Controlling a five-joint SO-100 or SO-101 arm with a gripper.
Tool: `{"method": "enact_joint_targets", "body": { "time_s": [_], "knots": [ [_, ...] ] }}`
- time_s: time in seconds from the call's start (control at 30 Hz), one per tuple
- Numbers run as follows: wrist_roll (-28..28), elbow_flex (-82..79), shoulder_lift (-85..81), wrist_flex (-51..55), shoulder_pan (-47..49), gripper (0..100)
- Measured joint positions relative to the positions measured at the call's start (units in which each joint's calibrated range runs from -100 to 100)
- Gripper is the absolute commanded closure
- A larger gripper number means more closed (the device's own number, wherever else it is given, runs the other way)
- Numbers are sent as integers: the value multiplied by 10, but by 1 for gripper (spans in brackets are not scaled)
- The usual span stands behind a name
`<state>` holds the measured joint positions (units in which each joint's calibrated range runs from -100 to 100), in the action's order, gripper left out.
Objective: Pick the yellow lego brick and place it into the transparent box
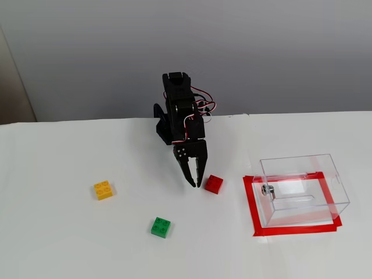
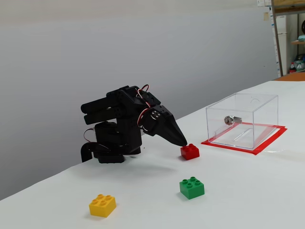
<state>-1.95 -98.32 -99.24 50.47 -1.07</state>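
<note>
Nearest me, the yellow lego brick (image 2: 102, 205) sits untouched on the desk (image 2: 248, 191); my gripper (image 1: 195, 183), fingers nearly together and empty, hovers beside the red brick (image 1: 213, 183), the transparent box (image 1: 302, 189) waiting within its red tape outline (image 1: 253, 207).

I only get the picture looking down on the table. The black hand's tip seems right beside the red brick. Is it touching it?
Observer: In the side-on fixed view the hand hangs just left of the red brick, tip pointing down at the table; whether they touch, I cannot tell.
Operator: Is the hand holding anything?
Observer: No. From the side its fingers look closed together with nothing between them, and the yellow lego brick lies alone, nearest that camera.
Operator: Anything inside the transparent box?
Observer: Seen through its side wall, the transparent box holds no brick; only the metal knob shows on the wall that faces the arm.
</note>
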Motion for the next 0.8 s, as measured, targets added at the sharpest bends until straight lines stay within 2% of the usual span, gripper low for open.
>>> {"method": "enact_joint_targets", "body": {
  "time_s": [0.8],
  "knots": [
    [-2, 4, 0, 0, 0, 98]
  ]
}}
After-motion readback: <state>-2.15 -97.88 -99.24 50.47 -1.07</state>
